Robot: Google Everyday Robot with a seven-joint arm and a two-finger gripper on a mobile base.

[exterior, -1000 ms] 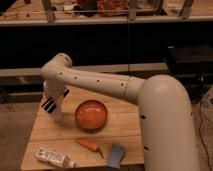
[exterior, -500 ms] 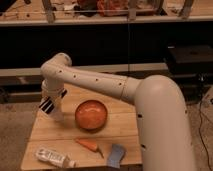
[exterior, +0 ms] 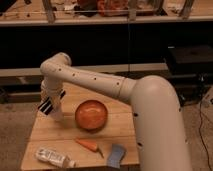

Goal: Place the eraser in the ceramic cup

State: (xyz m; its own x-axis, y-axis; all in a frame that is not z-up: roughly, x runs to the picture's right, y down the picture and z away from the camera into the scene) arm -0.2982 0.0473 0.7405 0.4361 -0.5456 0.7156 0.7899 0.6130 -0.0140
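A blue-grey block, likely the eraser, lies at the front edge of the wooden table. A round orange bowl-like vessel, one thing here that could be the ceramic cup, stands mid-table. My gripper, with black-and-white markings, hangs over the table's left side, left of the vessel and well away from the block. The white arm reaches in from the right, across the back of the table.
An orange carrot lies in front of the vessel. A white bottle lies on its side at the front left corner. Dark shelving stands behind the table.
The gripper has drifted slightly left and down over the table's left side. The objects on the table have not moved.
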